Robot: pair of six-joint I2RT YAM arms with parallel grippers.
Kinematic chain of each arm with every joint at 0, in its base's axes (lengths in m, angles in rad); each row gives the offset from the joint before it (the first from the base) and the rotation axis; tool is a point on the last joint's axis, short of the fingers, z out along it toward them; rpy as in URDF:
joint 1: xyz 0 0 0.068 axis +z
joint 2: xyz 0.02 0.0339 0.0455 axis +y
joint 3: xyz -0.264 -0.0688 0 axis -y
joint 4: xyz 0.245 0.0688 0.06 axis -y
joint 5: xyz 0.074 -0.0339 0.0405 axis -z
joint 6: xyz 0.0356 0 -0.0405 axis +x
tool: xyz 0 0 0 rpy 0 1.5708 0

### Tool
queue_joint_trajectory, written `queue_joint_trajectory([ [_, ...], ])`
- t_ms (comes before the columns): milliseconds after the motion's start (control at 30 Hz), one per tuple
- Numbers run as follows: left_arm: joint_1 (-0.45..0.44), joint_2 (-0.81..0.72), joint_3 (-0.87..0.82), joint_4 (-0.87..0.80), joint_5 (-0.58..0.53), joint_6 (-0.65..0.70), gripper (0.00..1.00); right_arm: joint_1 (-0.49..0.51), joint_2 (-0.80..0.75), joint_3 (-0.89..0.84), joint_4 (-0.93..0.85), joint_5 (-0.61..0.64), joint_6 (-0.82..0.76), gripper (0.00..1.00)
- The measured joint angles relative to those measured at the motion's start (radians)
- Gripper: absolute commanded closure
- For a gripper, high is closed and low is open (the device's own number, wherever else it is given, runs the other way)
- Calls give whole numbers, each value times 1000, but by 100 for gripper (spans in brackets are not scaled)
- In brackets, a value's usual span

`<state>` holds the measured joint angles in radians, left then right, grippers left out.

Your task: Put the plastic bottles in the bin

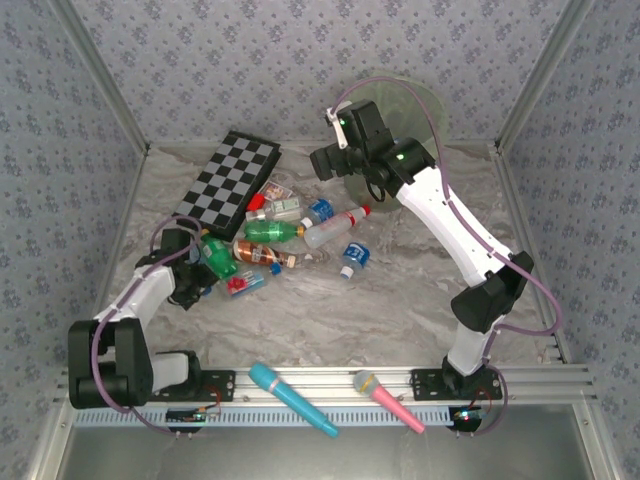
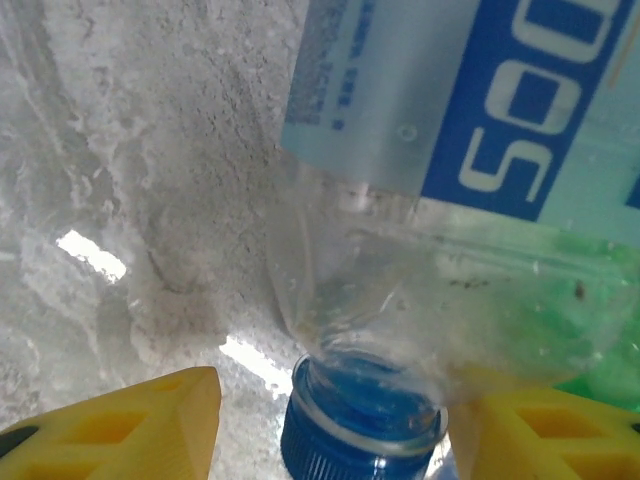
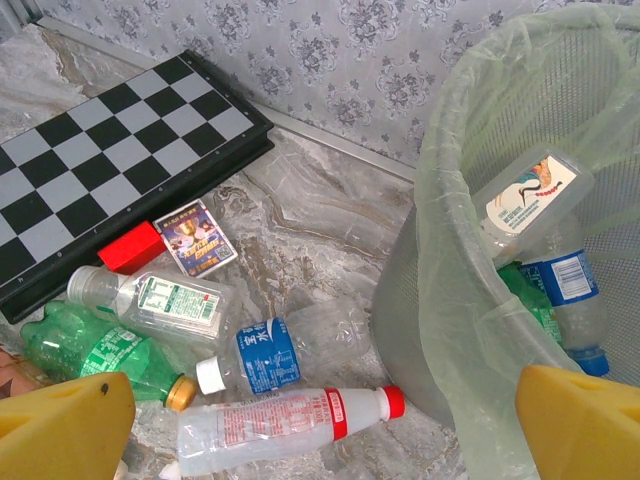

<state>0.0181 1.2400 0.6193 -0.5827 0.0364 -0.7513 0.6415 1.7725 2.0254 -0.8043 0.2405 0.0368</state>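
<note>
left tool (image 2: 335, 398) is straddling the neck of a blue-capped bottle (image 2: 362, 425) lying on the marbled worktop (image 2: 150, 150), fingers spread, one finger not touching it. right tool (image 3: 325, 400) is hanging spread wide beside the bin (image 3: 440, 200), which is holding several bottles (image 3: 562, 275); loose bottles (image 3: 285, 428) are lying near a chessboard (image 3: 100, 150).

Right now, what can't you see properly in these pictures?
Left wrist view: the blue-capped bottle is too close; the top and right edges cut off its body.
Top view: the right arm hides much of the bin.
Right wrist view: the right edge cuts off the bin; its wall hides the bottom.
</note>
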Motion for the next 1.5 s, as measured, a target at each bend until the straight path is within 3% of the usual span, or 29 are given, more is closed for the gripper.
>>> queue_joint_trajectory([
  [100,2,13,-5,18,-2,9,57,1,0,0,0,1,0,0],
  [233,2,7,-5,18,-13,27,67,1,0,0,-1,7,0,0],
  [533,2,-154,11,-90,-69,47,70,1,0,0,-2,11,3,0],
  [800,-12,-251,165,-185,-103,99,73,-2,0,0,-7,24,32,0],
  [1100,-209,-241,413,-223,-226,206,72,-41,-47,-69,10,98,90,0],
  [1500,-491,-10,790,-151,-292,436,72,-160,-285,-253,126,175,161,0],
])
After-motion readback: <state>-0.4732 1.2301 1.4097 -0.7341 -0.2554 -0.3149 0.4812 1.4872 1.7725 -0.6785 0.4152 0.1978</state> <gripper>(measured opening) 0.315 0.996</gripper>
